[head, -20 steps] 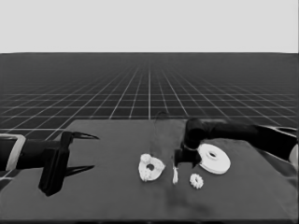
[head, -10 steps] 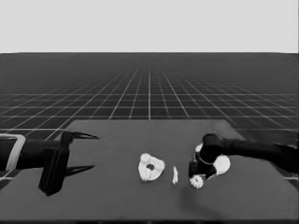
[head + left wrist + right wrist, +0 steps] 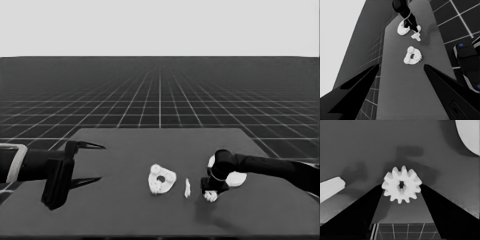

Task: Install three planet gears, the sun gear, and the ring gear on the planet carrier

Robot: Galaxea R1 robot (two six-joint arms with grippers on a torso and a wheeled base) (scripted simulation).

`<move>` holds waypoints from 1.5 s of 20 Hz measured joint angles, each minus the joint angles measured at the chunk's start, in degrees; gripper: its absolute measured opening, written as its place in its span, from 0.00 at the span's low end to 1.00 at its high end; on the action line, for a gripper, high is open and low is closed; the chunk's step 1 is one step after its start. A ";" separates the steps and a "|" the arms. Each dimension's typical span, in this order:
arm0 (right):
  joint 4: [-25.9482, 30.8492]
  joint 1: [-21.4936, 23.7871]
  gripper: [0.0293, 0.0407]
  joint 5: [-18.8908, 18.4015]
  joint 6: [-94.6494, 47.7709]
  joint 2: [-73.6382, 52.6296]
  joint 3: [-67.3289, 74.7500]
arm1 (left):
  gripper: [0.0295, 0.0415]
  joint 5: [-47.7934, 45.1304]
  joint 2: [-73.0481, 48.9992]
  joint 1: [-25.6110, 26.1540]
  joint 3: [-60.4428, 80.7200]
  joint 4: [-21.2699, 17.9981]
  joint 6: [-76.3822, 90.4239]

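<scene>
At the tabletop's right, the right gripper has its jaws grasping a gear, at three o'clock of the gear-laden smaller round part. Left gripper waits, jaws released.

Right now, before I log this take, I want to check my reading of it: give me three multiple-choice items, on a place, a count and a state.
1. The thin white piece lies:
A under the left gripper
B between the smaller round part and the right gripper
C on the smaller round part

2. Gears at the right gripper:
A one
B three
C none

3. The left gripper is:
A shut on a gear
B open and empty
C out of view

Answers:
1. B, as the head view places it.
2. A, a single gear in the right wrist view.
3. B, its fingers stand wide apart.
</scene>
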 joint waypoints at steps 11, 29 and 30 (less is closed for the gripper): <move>9.32 10.23 0.15 -4.56 2.88 -2.53 6.72 | 0.75 0.00 0.00 0.00 0.00 0.00 0.00; 11.03 12.22 0.15 -5.68 5.99 39.73 -32.38 | 0.75 0.00 0.00 0.00 0.00 0.00 0.00; 9.43 10.29 0.15 -5.11 5.32 40.05 -33.51 | 0.75 0.00 0.00 0.00 0.00 0.00 0.00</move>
